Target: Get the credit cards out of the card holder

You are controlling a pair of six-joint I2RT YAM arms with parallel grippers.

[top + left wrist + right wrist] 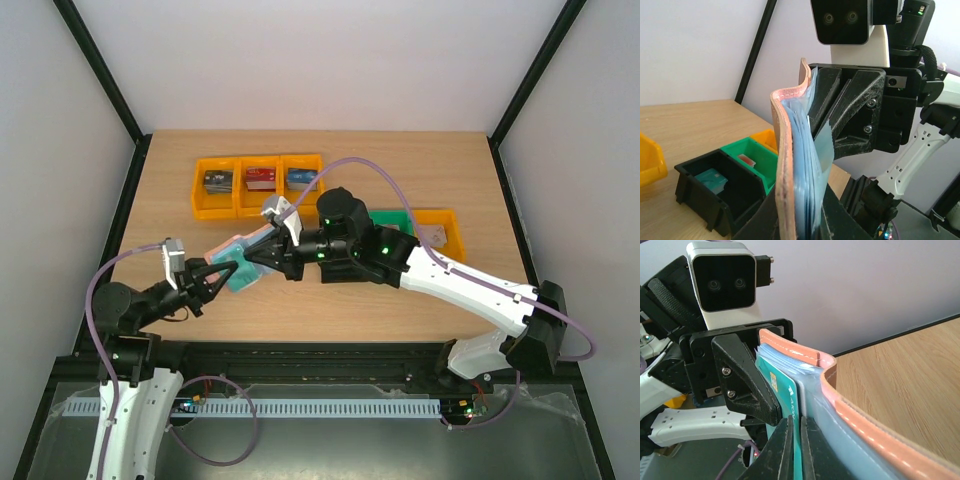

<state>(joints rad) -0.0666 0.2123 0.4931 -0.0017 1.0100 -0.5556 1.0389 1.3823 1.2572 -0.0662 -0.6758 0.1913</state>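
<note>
The card holder hangs above the table between the two arms, reddish-brown outside with pale blue sleeves inside. My left gripper is shut on its lower edge, and the holder is held between those fingers. A teal credit card with a gold chip sticks out of the sleeves. My right gripper is shut on that card's edge, and its fingers reach in from the holder's open side. Any other cards are hidden in the sleeves.
A yellow three-part bin holding small items sits at the back of the table. A green bin and a yellow bin lie under the right arm. The left wrist view also shows a black bin beside the green bin.
</note>
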